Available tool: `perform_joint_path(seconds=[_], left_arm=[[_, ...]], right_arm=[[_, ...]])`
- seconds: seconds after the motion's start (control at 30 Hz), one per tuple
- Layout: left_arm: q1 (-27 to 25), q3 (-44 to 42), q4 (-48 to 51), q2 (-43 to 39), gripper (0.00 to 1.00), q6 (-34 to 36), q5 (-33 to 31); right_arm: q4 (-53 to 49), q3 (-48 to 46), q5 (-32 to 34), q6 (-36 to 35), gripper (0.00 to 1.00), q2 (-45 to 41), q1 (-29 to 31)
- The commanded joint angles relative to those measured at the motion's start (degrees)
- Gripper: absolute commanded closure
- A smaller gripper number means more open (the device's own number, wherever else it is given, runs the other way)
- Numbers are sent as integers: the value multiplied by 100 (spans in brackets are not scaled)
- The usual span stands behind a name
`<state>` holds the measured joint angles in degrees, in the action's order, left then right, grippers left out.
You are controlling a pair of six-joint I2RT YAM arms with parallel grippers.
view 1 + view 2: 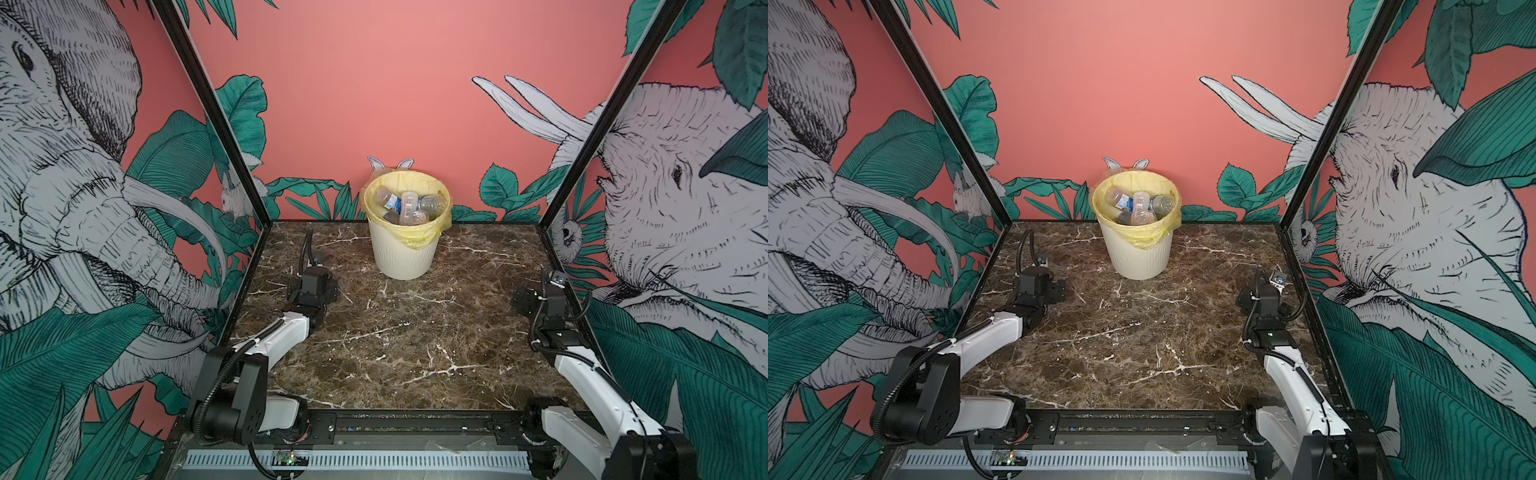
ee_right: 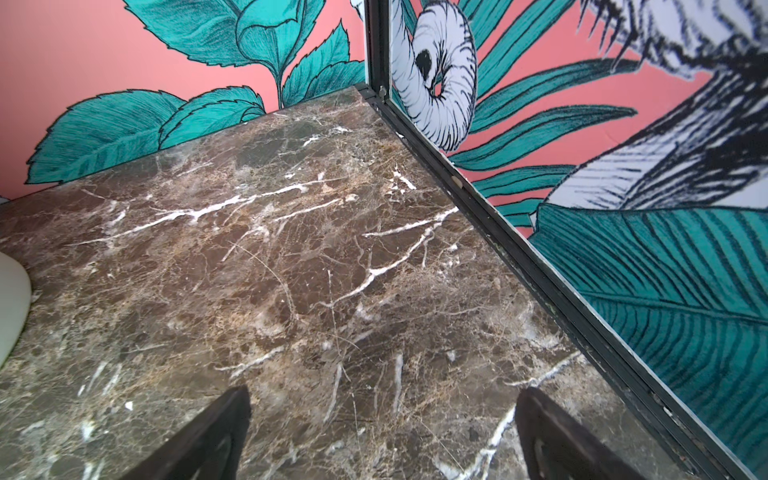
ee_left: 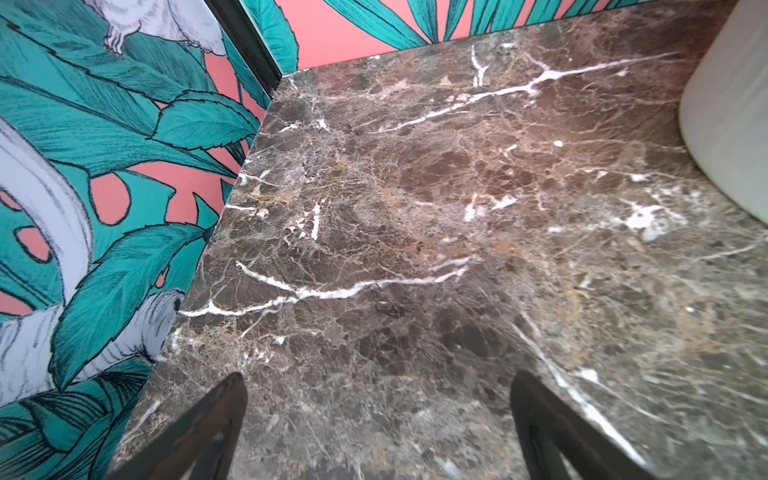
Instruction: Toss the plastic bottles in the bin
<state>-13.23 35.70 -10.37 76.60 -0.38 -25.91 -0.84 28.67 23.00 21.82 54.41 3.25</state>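
The biggest things are the painted walls (image 1: 415,83), pink with elephants and green leaves. Below them is the brown stone desk (image 1: 395,332). In both top views I see no bottle lying on it.

The bin (image 1: 401,253) (image 1: 1136,255) stands on the desk near the back wall. It is ahead of both jaws and between them, well apart from each. From the left jaws it is off to the right. From the right jaws it is off to the left. A thin yellow bag (image 1: 428,239) is folded over its rim.

The left arm (image 1: 286,328) and the right arm (image 1: 582,365) sit low by the sides of the desk. The left jaws are wide open and hold nothing. The left wrist view shows only bare desk between them, with the bin (image 3: 731,104) at the edge. The right jaws are wide open and empty too.

The plastic bottles (image 1: 432,203) (image 1: 1138,203) that I can see are all inside the bin, in a heap. They are mostly clear.

I think the job is at its end, or very close. The next move calls for no grabbing. The arms only need to keep clear of the bin so it does not tip.

One bottle has a white label (image 1: 409,203) with black bar lines. Another has a blue label (image 1: 392,203). The words are too small to read.
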Motion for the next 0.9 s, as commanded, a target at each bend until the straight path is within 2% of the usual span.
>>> perform_joint_path(seconds=[0.0,0.27,0.4,0.57,0.63,0.73,0.8,0.87], left_arm=[[210,-317,-987,-9,1,218,115],[511,-786,-2316,479,1,383,469],[546,-720,-2470,616,1,647,742],[725,-999,-3630,1104,1,692,1027],[823,-1043,-3405,984,1,530,1175],[940,-1187,-3792,1137,1,568,1597],[946,-1286,-4236,1317,1,666,1777],[950,-1237,-3996,1236,1,634,1780]], right_arm=[[630,-159,208,-173,0,-98,-25],[1132,-408,278,-359,1,12,-26],[1710,-680,316,-460,1,120,-25],[3676,-1430,379,-914,1,512,-26],[4069,-1504,491,-1013,1,716,-26],[4318,-1487,490,-1147,1,1025,-24],[4828,-1590,509,-1207,1,1292,-26],[5456,-1696,578,-1384,1,1586,-26]])
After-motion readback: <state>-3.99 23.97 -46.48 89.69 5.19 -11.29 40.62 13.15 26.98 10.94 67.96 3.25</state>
